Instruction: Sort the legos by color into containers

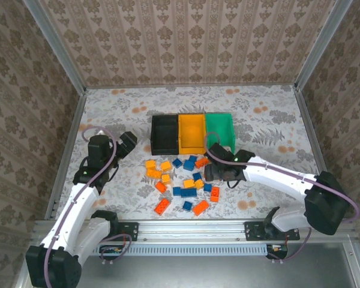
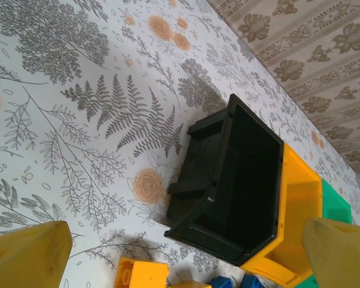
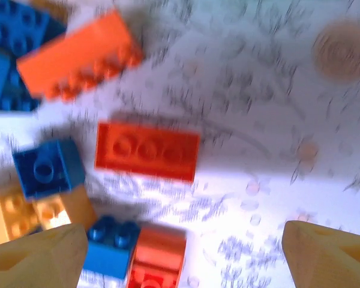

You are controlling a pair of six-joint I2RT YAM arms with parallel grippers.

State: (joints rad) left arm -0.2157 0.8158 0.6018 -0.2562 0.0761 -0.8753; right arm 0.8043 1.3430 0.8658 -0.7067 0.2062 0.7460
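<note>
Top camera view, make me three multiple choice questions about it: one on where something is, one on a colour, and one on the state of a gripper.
1. Where do the legos lie relative to the bins?
A inside them; B on the table, on the arms' side; C beyond them, by the far wall.
2. Which bin stands at the left end of the row?
A the green one; B the yellow-orange one; C the black bin.
3. On the right gripper, how are the fingers?
A apart, nothing between; B shut on a blue brick; C shut on a red brick.

1 B: the bricks are scattered between bins and arm bases.
2 C: black is leftmost.
3 A: the wrist view shows both fingers wide apart above the bricks.
</note>
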